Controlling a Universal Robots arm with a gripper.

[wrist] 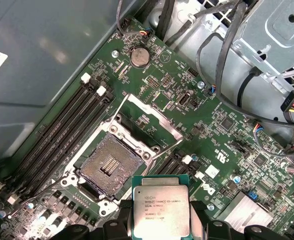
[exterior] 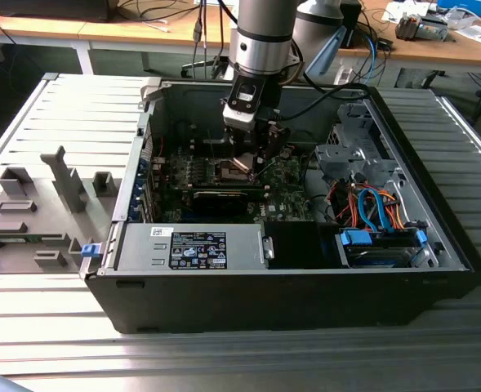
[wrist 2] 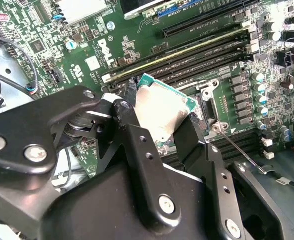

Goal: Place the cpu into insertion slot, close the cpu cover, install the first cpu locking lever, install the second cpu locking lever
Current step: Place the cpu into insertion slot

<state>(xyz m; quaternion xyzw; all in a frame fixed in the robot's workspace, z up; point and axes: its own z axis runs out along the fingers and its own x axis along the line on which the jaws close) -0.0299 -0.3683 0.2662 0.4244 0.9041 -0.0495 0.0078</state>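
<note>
While the gripper (exterior: 255, 159) hangs inside the open PC case (exterior: 264, 286), its two black fingers (wrist 2: 129, 125) pinch the cpu (wrist 2: 161, 107) by opposite edges, w/ the silver lid facing out and green substrate showing at the rim. The gripper is clamped on the chip; pads meet the cpu edges in the second wrist view. The chip sits tilted there, not flat w/ the board.

First wrist view: the cpu (wrist: 160, 212) sits between the finger tips, apart from the insertion slot (wrist: 109, 167). It is held off the motherboard (wrist: 206, 100), beside the socket, not in it. The slot is bare, w/ its pin field & centre contacts fully exposed. The cpu cover (wrist: 154, 117) is swung up & open on the socket side toward the coin battery (wrist: 140, 56). Memory slots (wrist: 62, 135) run along the socket's other side.

Second wrist view: a thin locking lever (wrist 2: 239, 152) sticks out free from the socket corner, unlatched, just beside one finger.

Exterior view: the arm comes down approx mid-case, w/ the gripper over the board near the graphics card (exterior: 224, 196). The case rests on the grey slatted tabletop (exterior: 52, 327). Blue & orange cables (exterior: 371, 208) lie at the exterior view's right.
</note>
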